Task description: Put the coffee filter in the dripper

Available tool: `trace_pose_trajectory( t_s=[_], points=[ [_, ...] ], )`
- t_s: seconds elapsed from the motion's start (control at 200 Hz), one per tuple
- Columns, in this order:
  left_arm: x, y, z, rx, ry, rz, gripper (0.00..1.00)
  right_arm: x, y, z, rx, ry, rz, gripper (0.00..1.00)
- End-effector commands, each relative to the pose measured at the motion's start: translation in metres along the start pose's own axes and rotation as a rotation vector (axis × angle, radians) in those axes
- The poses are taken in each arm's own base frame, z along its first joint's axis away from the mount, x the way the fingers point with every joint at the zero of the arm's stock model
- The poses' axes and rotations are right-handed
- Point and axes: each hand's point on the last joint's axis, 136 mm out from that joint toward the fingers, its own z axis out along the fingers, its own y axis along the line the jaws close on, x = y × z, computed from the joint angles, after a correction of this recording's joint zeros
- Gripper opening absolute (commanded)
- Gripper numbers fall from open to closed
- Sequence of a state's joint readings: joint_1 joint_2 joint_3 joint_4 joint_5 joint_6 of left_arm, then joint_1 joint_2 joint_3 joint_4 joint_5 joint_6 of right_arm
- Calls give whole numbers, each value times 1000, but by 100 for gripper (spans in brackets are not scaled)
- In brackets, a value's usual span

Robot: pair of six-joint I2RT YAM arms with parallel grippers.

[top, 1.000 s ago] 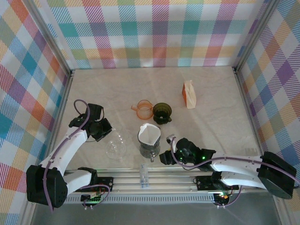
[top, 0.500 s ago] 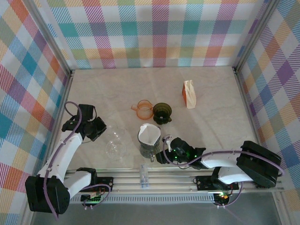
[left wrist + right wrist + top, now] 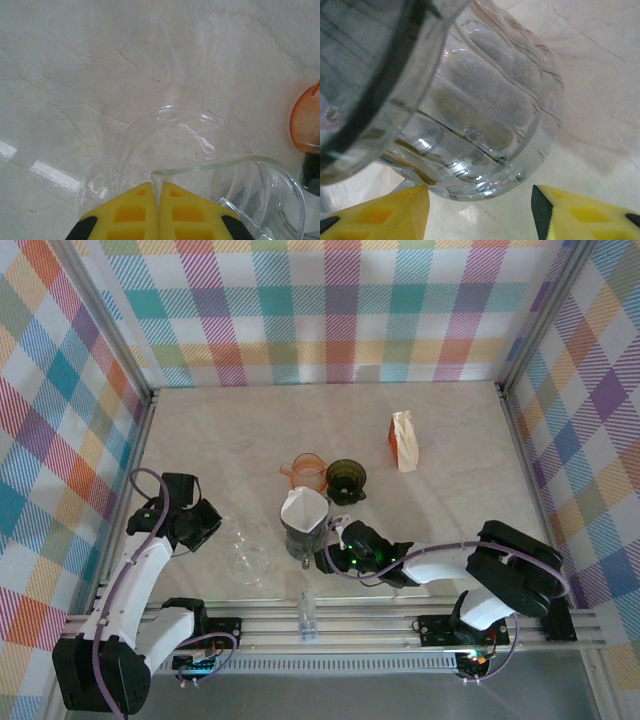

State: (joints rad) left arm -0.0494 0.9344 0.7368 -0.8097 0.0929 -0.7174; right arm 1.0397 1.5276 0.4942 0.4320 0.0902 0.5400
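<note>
Coffee filter (image 3: 303, 508), white and cone-shaped, sits in the mouth of the ribbed glass vessel (image 3: 299, 542) near the middle of the bench (image 3: 450, 490). At the vessel's rounded base, the right tool (image 3: 326, 560) has its yellow fingers partway apart, tips flanking the lower bulge; whether they touch the glass I cannot tell. On the left, the left tool (image 3: 159, 187) is pressed nearly together, holding the thin edge of a clear glass piece between its tips.

Shifts ribbed clear glass carafe (image 3: 302, 535) with white paper filter (image 3: 303, 508) back-left; advances right gripper (image 3: 326, 558) alongside; retracts left gripper (image 3: 203, 523) leftward.
</note>
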Motion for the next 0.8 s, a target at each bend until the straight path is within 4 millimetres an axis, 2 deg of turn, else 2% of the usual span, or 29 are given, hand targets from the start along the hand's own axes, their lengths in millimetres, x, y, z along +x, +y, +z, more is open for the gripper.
trace_pose_trajectory(
  t_s=[0.0,0.195,0.405,0.795],
  points=[
    [-2,7,-4,-17,-21,-28,0,-31,7,11,-12,-69,-19,58],
    [-5,12,-10,-40,-45,-29,0,-49,1,36,-9,-53,-12,58],
    [-9,15,-17,-49,-77,-24,0,-67,4,65,-19,-35,-26,57],
    [-6,15,-11,-53,-54,-13,0,-103,11,117,-54,-11,-13,56]
  ],
)
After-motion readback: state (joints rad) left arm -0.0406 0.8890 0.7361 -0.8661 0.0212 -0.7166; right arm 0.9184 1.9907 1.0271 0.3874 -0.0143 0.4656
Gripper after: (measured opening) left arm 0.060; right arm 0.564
